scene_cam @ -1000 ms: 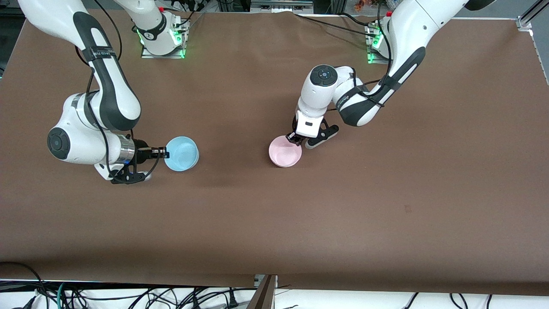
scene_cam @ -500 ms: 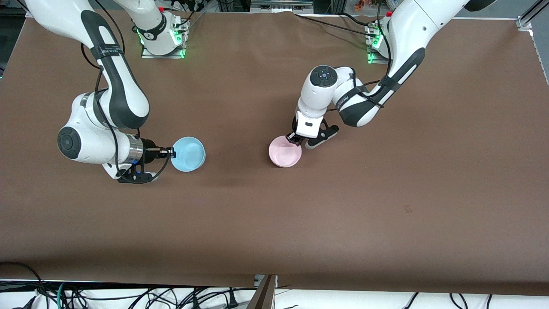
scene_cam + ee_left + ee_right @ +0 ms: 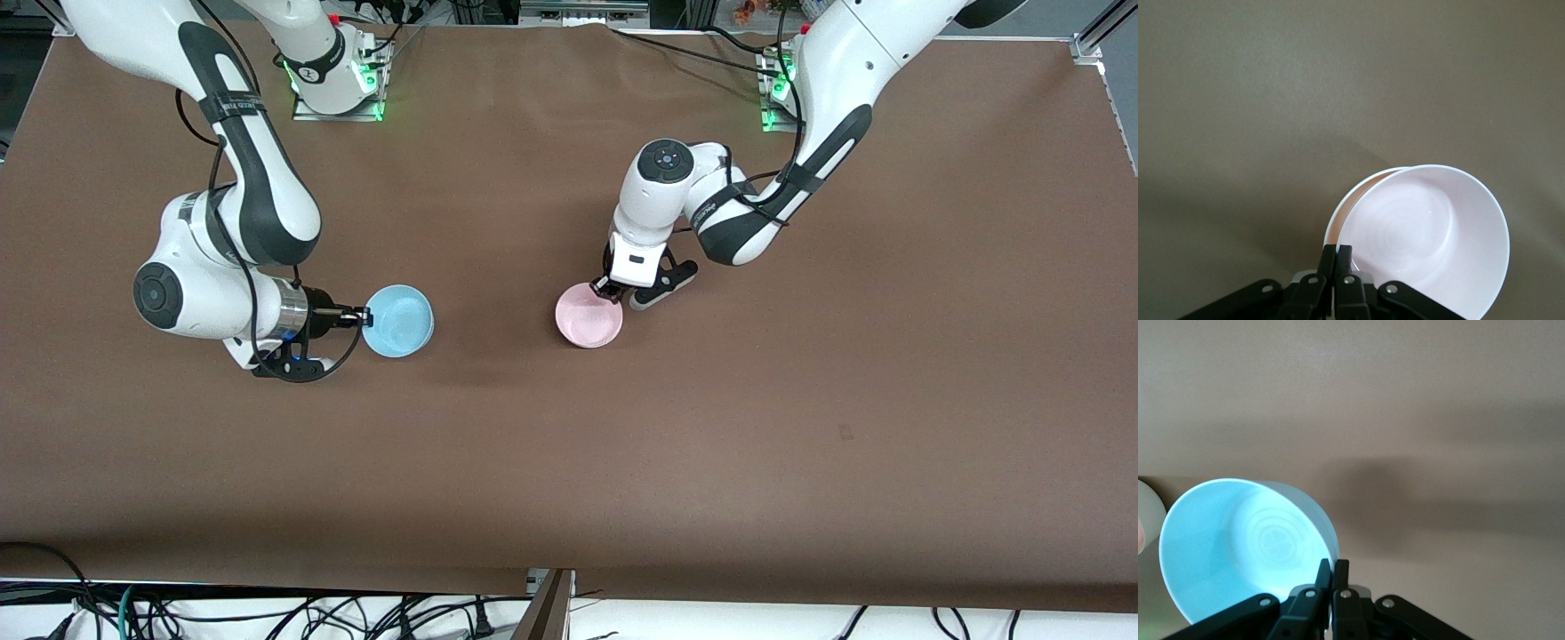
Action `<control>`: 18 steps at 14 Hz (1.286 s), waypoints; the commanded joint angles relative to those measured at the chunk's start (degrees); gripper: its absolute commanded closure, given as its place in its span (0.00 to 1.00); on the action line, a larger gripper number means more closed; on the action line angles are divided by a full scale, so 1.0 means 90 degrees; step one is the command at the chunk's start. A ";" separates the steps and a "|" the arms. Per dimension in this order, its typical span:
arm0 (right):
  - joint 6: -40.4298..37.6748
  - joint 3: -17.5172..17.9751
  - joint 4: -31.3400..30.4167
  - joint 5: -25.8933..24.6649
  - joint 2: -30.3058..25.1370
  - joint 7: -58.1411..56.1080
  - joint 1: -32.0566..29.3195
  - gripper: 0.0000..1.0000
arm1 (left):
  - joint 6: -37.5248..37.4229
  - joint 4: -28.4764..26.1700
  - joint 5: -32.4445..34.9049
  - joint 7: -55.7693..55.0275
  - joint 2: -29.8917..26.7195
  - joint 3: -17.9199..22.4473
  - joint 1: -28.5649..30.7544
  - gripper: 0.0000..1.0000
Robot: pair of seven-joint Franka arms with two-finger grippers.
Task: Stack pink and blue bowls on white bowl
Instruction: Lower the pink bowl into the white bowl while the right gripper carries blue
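Observation:
My right gripper [image 3: 363, 313] is shut on the rim of the light blue bowl [image 3: 400, 322] and holds it tilted well above the brown table; its own wrist view shows the fingers [image 3: 1331, 568] pinching that bowl [image 3: 1238, 547]. My left gripper [image 3: 605, 289] is shut on the rim of the pale pink bowl [image 3: 587, 318], toward the left arm's end from the blue bowl. In the left wrist view the pink bowl [image 3: 1425, 233] sits in the white bowl [image 3: 1338, 215], which shows only as a thin rim under it, beside the gripper [image 3: 1336, 252].
The brown table [image 3: 800, 400] stretches wide around both bowls. The arm bases with green lights stand at the table's edge farthest from the front camera [image 3: 336, 89] [image 3: 775, 89]. Cables lie below the table's edge nearest that camera [image 3: 356, 613].
My right gripper has carried the blue bowl toward the pink bowl. My left gripper and the pink bowl have shifted only slightly.

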 commanded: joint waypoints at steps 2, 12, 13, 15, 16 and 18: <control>0.0332 -0.0028 0.0163 0.0107 0.0159 0.0473 0.0318 1.00 | 0.0030 0.0398 0.0443 -0.0486 0.0288 0.0307 -0.0423 1.00; 0.0685 -0.0028 0.0767 0.0107 0.0481 0.2709 0.1324 1.00 | 0.0001 0.0555 0.0463 -0.0447 0.0210 0.0297 -0.0316 0.32; 0.0685 -0.0028 0.0845 0.0107 0.0558 0.2943 0.1383 1.00 | -0.0076 0.0681 0.0405 -0.0437 0.0191 0.0297 -0.0306 0.32; 0.0869 -0.0028 0.0982 0.0117 0.0685 0.3227 0.1665 1.00 | -0.0349 0.0770 0.0356 -0.0427 0.0035 0.0258 -0.0277 0.32; 0.0977 -0.0028 0.1089 0.0107 0.0773 0.3470 0.1783 1.00 | -0.0486 0.0779 0.0336 -0.0418 -0.0091 0.0238 -0.0238 0.32; 0.1007 -0.0028 0.1479 0.0117 0.1056 0.3910 0.2037 1.00 | -0.1040 0.0886 0.0278 -0.0398 -0.0277 0.0102 -0.0189 0.32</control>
